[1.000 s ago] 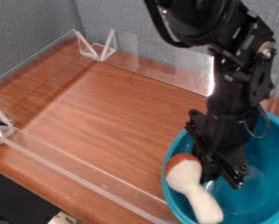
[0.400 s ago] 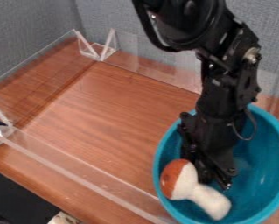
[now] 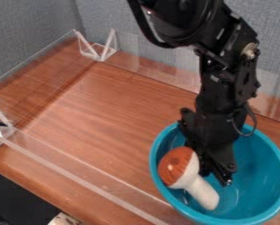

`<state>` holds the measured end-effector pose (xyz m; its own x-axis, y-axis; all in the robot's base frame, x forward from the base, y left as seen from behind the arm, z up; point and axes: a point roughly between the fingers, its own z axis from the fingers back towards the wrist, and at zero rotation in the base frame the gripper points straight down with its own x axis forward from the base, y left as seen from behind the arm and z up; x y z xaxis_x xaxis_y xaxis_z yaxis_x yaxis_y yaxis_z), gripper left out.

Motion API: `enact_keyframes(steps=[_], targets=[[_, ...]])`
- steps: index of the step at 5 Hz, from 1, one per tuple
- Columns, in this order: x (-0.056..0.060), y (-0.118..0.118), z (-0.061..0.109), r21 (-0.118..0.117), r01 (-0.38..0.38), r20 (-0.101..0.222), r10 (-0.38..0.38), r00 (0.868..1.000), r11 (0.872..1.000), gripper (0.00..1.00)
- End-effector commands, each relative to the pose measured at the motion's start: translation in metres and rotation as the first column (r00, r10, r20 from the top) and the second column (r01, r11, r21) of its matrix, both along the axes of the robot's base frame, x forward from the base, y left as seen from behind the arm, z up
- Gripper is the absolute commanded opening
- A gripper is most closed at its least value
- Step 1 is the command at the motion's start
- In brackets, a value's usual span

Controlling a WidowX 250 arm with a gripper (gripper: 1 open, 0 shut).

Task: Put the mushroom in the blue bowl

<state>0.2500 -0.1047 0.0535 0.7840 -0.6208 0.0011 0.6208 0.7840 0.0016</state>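
Item: mushroom, reddish-brown cap, cream stem, lay on its side inside the blue bowl at the near right of the wooden table. Black gripper pointed down into the bowl just right of the mushroom, jaws closed, gripping nothing. No legible writing or labels.

My view of the blue bowl clipped at the bottom-right edges, arm covering its far rim, gripper fingertips indistinct
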Motion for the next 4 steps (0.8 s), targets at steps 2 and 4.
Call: enact_keyframes(steps=[2,4], targets=[[0.009,-0.018,-0.003,-0.004,0.064,0.042,-0.063,0.997,0.998,0.00],[0.013,-0.018,0.007,0.008,0.081,0.059,-0.082,0.995,0.997,1.00]])
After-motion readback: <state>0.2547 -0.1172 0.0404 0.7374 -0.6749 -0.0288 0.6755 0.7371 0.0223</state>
